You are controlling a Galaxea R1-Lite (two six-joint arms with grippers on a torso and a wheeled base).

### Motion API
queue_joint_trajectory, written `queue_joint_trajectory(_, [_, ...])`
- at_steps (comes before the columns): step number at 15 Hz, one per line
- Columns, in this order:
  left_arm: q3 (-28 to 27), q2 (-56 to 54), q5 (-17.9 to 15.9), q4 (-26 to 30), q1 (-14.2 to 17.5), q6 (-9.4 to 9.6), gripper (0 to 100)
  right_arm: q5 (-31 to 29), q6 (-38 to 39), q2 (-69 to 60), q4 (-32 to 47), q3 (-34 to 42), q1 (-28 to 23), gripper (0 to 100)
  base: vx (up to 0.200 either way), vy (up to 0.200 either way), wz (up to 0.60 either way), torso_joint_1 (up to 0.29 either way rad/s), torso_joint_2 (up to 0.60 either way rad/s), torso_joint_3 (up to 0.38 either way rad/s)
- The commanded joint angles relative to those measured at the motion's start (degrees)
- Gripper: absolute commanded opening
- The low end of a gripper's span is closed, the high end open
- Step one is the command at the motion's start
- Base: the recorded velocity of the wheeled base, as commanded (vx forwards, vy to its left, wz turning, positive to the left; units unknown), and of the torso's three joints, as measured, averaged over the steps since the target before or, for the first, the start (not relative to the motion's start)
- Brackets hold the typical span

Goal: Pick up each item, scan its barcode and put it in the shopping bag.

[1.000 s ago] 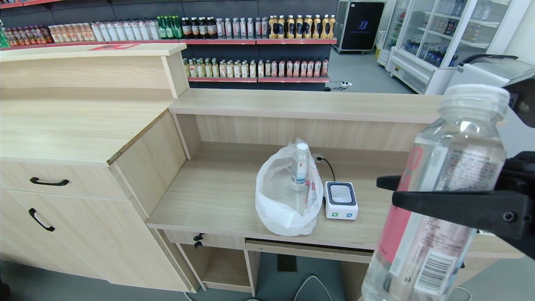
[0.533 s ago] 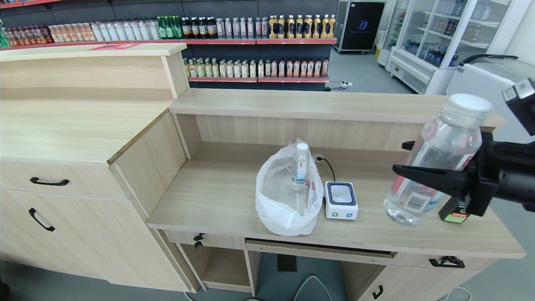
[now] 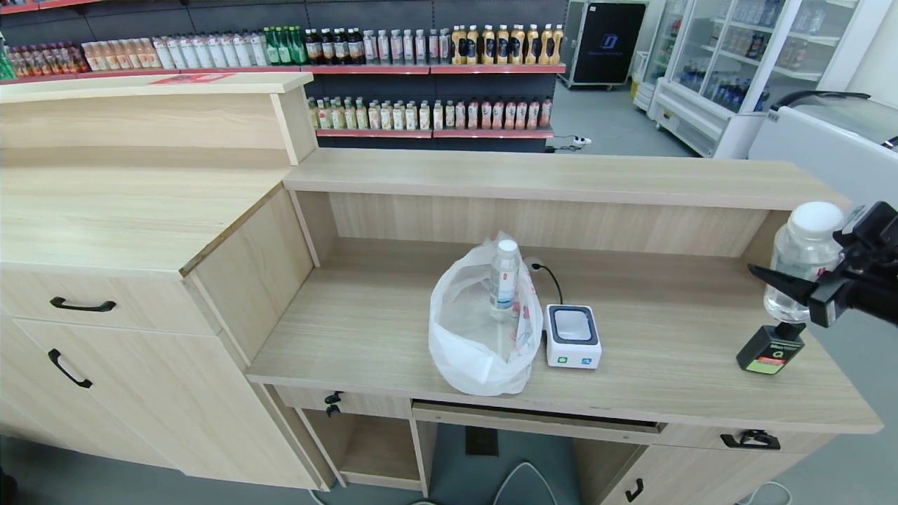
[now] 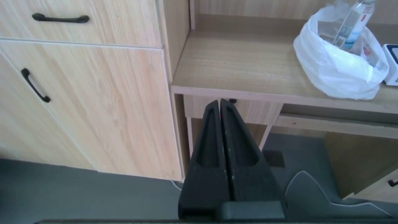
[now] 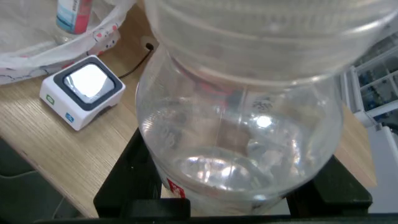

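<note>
The right gripper [image 3: 787, 284] is clamping a clear plastic bottle [image 3: 803, 256] at mid-body. It is holding the bottle roughly upright above the right end of the counter [image 3: 666, 330], just over a small black container [image 3: 769, 348] and well apart from the barcode scanner [image 3: 572, 335].

Judged step: pick-up is done and the scan is pending. The next move is calling for carrying the bottle to the scanner window and turning its barcode to face the window. Which way the barcode is facing cannot be told.

The bottle is showing a white cap, transparent walls, clear contents and a red-edged label. The shopping bag [image 3: 484, 337], just beside the scanner, is holding another bottle [image 3: 504, 277] upright. The left gripper [image 4: 219, 109] is hanging empty above counter level, fingers pressed together.
</note>
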Motion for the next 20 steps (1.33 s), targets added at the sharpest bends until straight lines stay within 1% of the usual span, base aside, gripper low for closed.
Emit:
queue_joint_trajectory(1, [0.0, 0.0, 0.02, 0.0, 0.0, 0.02, 0, 0.42, -0.23, 4.79, -1.83, -0.58, -1.79, 0, 0.0, 0.0, 0.6, 0.002, 0.01, -0.002])
queue_joint_trajectory(4, [0.0, 0.0, 0.02, 0.0, 0.0, 0.02, 0, 0.34, -0.31, 6.72, -4.73, -0.76, -1.44, 0, 0.0, 0.0, 0.6, 0.004, 0.0, 0.004])
queue_joint_trajectory(7, [0.0, 0.0, 0.02, 0.0, 0.0, 0.02, 0, 0.95, -0.14, 10.41, -9.83, -3.57, 1.55, 0, 0.0, 0.0, 0.6, 0.009, 0.0, 0.001])
queue_joint_trajectory(9, [0.0, 0.0, 0.02, 0.0, 0.0, 0.02, 0, 1.74, -0.75, 13.4, -10.62, -4.98, 3.49, 0, 0.0, 0.0, 0.0, 0.0, 0.0, 0.0])
queue_joint_trajectory(11, [0.0, 0.0, 0.02, 0.0, 0.0, 0.02, 0, 3.59, -5.32, 17.0, -12.29, -4.98, 3.84, 0, 0.0, 0.0, 0.0, 0.0, 0.0, 0.0])
queue_joint_trajectory(12, [0.0, 0.0, 0.02, 0.0, 0.0, 0.02, 0, 5.96, -8.22, 18.94, -11.85, -5.07, 3.75, 0, 0.0, 0.0, 0.0, 0.0, 0.0, 0.0])
queue_joint_trajectory(14, [0.0, 0.0, 0.02, 0.0, 0.0, 0.02, 0, 9.56, -11.12, 22.45, -12.29, -5.42, 3.49, 0, 0.0, 0.0, 0.0, 0.0, 0.0, 0.0])
queue_joint_trajectory(19, [0.0, 0.0, 0.02, 0.0, 0.0, 0.02, 0, 13.78, -15.96, 28.08, -12.38, -7.35, 2.69, 0, 0.0, 0.0, 0.0, 0.0, 0.0, 0.0])
queue_joint_trajectory(20, [0.0, 0.0, 0.02, 0.0, 0.0, 0.02, 0, 14.4, -18.24, 29.4, -12.38, -8.23, 2.52, 0, 0.0, 0.0, 0.0, 0.0, 0.0, 0.0])
